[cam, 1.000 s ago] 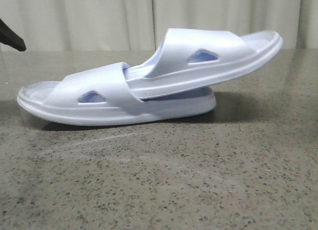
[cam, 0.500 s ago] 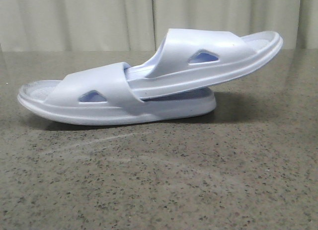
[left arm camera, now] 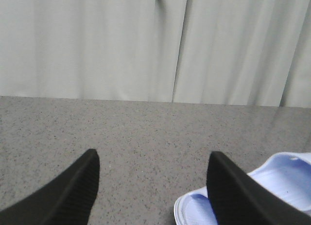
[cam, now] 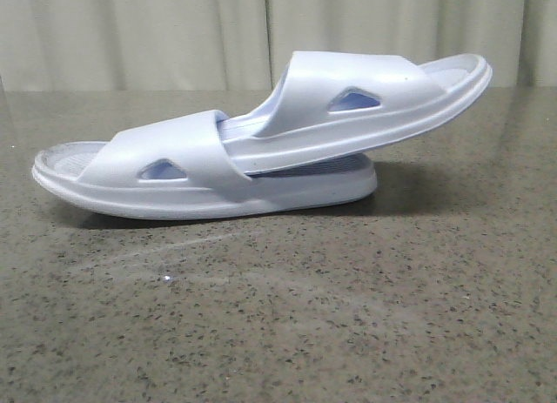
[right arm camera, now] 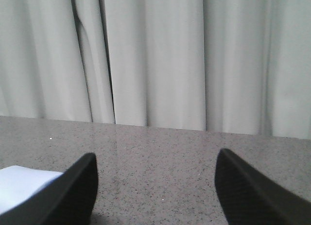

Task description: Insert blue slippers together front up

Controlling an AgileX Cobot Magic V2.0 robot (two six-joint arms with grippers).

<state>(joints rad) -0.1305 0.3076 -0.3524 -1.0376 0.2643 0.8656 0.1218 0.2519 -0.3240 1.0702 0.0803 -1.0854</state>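
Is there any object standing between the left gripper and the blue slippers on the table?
Nothing visible does. In the left wrist view the left gripper is open over bare table, and an end of the blue slippers lies right beside one finger. The front view shows only the nested pair on the table.

The left gripper (left arm camera: 153,162) has its two black ribbed fingers (left arm camera: 73,191) spread wide apart, nothing between them, rising from about 7 and 5 o'clock. Behind the 5 o'clock finger lies part of a pale blue slipper (left arm camera: 286,174), its rim and footbed showing on the speckled grey table (left arm camera: 146,132). Pleated whitish curtains (left arm camera: 146,40) fill the 12 o'clock half.
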